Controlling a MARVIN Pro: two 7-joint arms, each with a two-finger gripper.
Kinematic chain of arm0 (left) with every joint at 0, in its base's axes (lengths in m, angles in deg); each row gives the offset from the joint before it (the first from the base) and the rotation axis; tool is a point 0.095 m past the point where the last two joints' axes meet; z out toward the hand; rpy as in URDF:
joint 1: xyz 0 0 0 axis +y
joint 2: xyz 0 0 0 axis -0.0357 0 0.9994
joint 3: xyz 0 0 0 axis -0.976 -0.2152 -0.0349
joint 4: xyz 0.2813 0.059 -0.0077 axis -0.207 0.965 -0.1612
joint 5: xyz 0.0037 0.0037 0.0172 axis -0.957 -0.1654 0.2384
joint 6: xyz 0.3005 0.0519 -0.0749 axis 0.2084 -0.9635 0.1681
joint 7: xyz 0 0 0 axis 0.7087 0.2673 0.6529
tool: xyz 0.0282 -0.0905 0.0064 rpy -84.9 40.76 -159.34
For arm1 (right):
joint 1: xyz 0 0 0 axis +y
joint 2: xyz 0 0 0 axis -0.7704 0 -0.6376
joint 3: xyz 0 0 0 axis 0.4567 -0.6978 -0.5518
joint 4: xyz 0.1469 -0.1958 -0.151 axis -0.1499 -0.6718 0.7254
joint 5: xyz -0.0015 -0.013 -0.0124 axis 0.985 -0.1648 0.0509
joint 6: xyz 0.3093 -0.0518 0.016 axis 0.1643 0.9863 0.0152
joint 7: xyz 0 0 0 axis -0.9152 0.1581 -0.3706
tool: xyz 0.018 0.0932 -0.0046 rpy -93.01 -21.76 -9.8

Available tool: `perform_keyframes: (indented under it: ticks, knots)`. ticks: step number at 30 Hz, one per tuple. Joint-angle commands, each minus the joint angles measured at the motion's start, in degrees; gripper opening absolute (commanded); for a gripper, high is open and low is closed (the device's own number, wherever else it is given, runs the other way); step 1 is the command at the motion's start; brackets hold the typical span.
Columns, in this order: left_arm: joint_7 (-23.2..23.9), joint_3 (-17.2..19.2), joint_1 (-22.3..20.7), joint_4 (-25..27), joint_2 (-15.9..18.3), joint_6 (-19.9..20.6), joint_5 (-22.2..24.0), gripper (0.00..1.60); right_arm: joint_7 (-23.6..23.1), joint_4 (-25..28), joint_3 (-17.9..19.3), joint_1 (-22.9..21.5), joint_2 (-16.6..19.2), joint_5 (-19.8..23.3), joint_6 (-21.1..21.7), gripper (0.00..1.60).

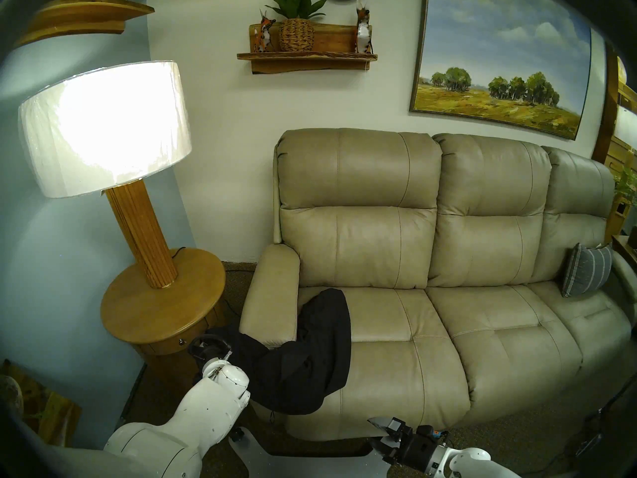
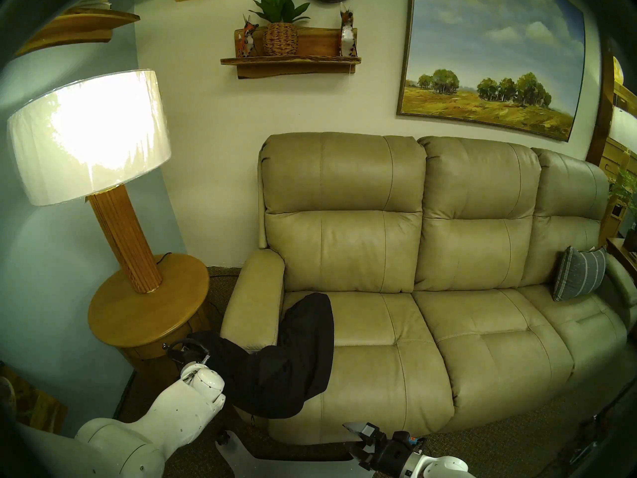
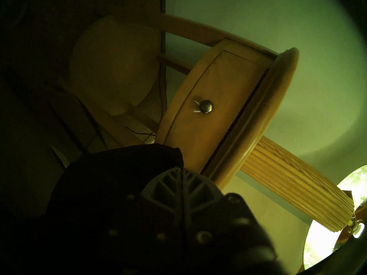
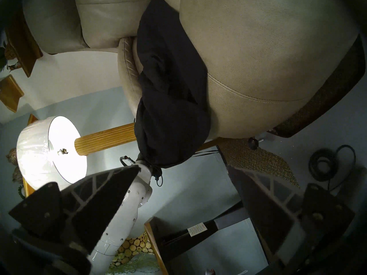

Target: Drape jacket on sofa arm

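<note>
The black jacket (image 1: 310, 356) lies on the sofa's left seat cushion, and one end is pulled leftward past the rounded front of the beige sofa arm (image 1: 272, 294). It is not on the arm's flat top. My left gripper (image 1: 220, 334) is shut on that jacket end, low beside the arm's front and close to the side table. In the left wrist view the closed fingers (image 3: 174, 187) show with black fabric (image 3: 119, 169) bunched around them. My right gripper (image 1: 374, 432) is open and empty, in front of the seat's front edge. The right wrist view shows the jacket (image 4: 170, 90) hanging twisted from the seat.
A round wooden side table (image 1: 162, 308) with a tall lit lamp (image 1: 103, 129) stands left of the sofa arm, and its drawer knob (image 3: 206, 106) is close to my left gripper. A grey striped pillow (image 1: 586, 273) leans at the sofa's far right. Carpet lies in front of the sofa.
</note>
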State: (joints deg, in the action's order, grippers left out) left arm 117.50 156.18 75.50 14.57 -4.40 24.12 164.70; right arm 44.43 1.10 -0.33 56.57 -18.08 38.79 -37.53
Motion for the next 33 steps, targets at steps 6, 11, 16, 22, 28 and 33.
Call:
perform_keyframes:
  ticks: [6,11,16,22,28,33]
  knots:
    - [1.3,-0.8,1.8,3.3,0.4,4.8,-0.7,1.60,-1.5,-3.9,0.1,-3.9,-2.0,-0.2,0.1,1.60]
    - [4.1,-2.7,6.6,7.5,-0.4,5.3,-2.5,1.60,-1.1,-4.5,0.0,-4.5,-2.6,-0.4,0.0,1.60]
    - [5.3,-5.7,9.4,8.9,-2.5,4.6,-4.4,1.60,-1.0,-5.0,-0.3,-5.0,-3.1,-0.5,0.2,1.60]
    - [7.5,-7.8,11.8,8.4,-4.2,3.7,-5.6,1.60,-0.3,-5.9,-0.9,-6.1,-4.7,-0.5,0.9,1.60]
    - [11.3,-9.3,15.0,11.3,-3.9,2.9,-7.3,1.60,1.3,-7.3,-3.1,-7.5,-7.1,-2.0,0.7,1.60]
    - [13.7,-11.7,18.0,13.6,-4.5,1.7,-9.2,0.00,3.7,-9.7,-4.3,-9.2,-9.9,-3.2,-0.3,1.60]
